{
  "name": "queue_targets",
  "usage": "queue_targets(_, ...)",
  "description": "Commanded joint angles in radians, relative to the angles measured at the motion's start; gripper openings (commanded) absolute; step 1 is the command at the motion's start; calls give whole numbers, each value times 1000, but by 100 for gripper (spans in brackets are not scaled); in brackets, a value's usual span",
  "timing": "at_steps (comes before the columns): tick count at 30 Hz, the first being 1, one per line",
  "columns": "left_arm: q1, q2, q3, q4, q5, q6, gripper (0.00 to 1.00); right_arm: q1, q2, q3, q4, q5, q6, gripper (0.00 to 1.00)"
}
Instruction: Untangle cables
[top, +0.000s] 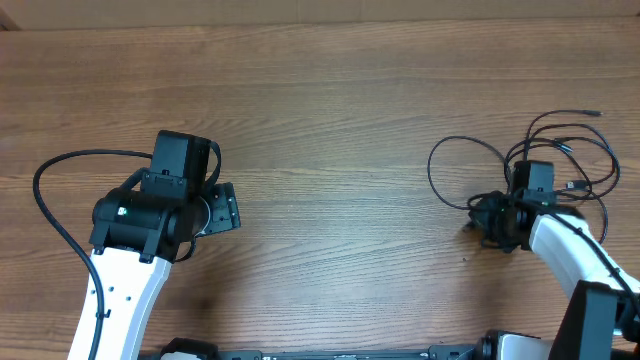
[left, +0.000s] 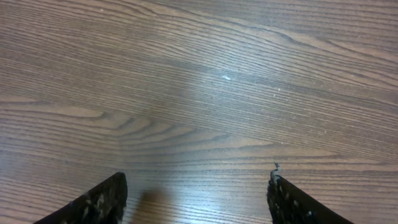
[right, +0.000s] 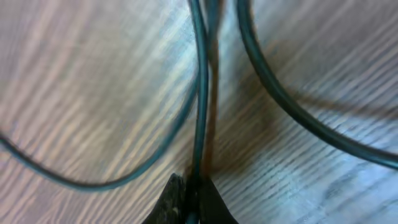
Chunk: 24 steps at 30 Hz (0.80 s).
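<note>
Right jaws: clenched, grasping a single thin strand of the cables; in the right wrist view the tips meet on it at the bottom of the frame and the strand runs straight away from them. Left jaws: released, fingertips spread wide with only bare bench between them. Risks, as judged: the gripped strand is very thin against the tips and could slip out under a pull. A second cord curves close alongside it and a further loop sweeps off on the opposite side, so drawing on one strand may cinch crossings tighter instead of freeing them. With nothing pinning the tangle, the whole heap could simply drag across the bench behind the right arm. Position: the right jaws sit at the near-left edge of the tangle, with most of the loops lying beyond them and to their right, and one open loop spreading left. The left jaws stand well apart from the tangle, far off to its left, touching no cable.
</note>
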<state>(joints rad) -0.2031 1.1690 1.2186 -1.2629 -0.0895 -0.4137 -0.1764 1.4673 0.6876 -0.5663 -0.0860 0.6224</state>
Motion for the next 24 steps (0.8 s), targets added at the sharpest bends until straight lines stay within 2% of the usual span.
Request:
queue_targets(1, -8, 2, -6, 5, 13, -13, 72, -11, -25, 176, -54, 18, -111, 4)
queue_targets(2, -8, 2, -6, 4, 13, -13, 72, -30, -27, 288, -135, 45, -147, 4)
queue_targets(6, -8, 2, -6, 4, 13, -13, 72, -88, -27, 536, -307, 187, -160, 4)
queue_targets(12, -8, 2, -6, 10, 13, -13, 72, -212, -27, 805, -453, 392, -159, 4)
queue_targets(19, -8, 2, -6, 12, 13, -13, 72, -365, -23, 869, -503, 417, -122, 4)
queue_targets(24, -8, 2, -6, 14, 13, -13, 72, -383, -3, 869, -506, 394, -122, 4)
